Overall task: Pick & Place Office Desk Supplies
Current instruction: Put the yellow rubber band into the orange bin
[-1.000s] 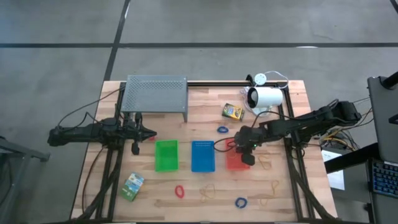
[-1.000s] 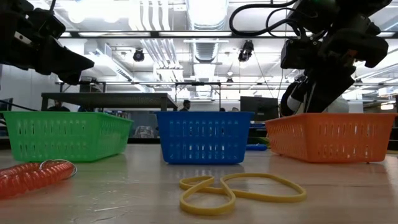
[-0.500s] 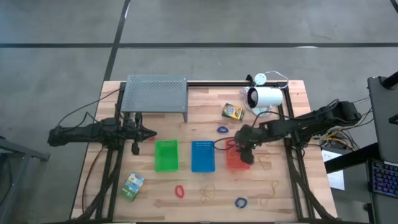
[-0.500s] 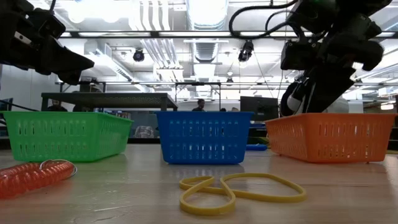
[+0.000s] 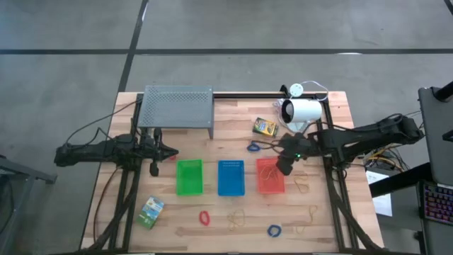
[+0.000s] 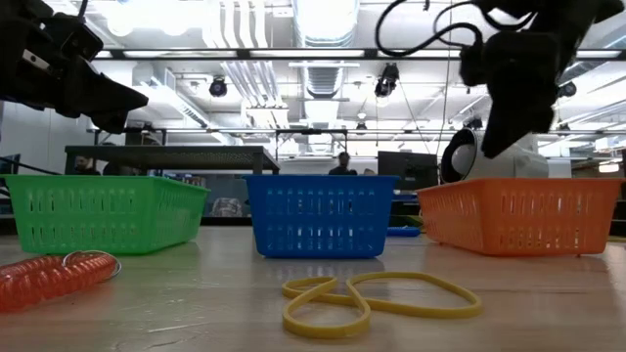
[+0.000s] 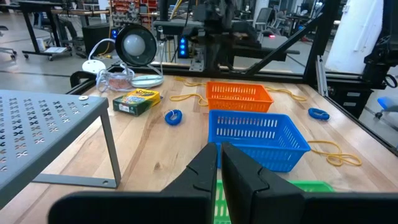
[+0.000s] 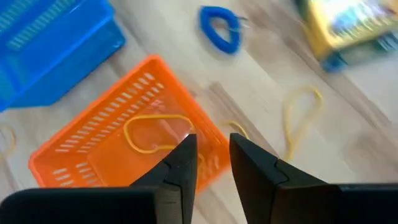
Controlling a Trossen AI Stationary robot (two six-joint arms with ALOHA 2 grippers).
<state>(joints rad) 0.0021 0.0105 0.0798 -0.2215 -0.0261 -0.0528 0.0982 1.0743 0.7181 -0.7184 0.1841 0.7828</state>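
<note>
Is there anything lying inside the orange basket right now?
Yes. The right wrist view shows a yellow rubber band lying on the floor of the orange basket.

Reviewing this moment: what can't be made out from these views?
- Low view: orange basket contents, behind its wall.
- Right wrist view: crayon box print, blurred and cut by the edge.
- High view: left gripper fingers, too small.
- Low view: red coil, cut by the edge.

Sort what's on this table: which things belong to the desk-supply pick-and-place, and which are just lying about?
Job: crayon boxes; red loop; blue loops; rubber bands, one inside the orange basket; green basket, blue basket, orange basket.

Lying about: grey rack; white lamp-like device.
</note>
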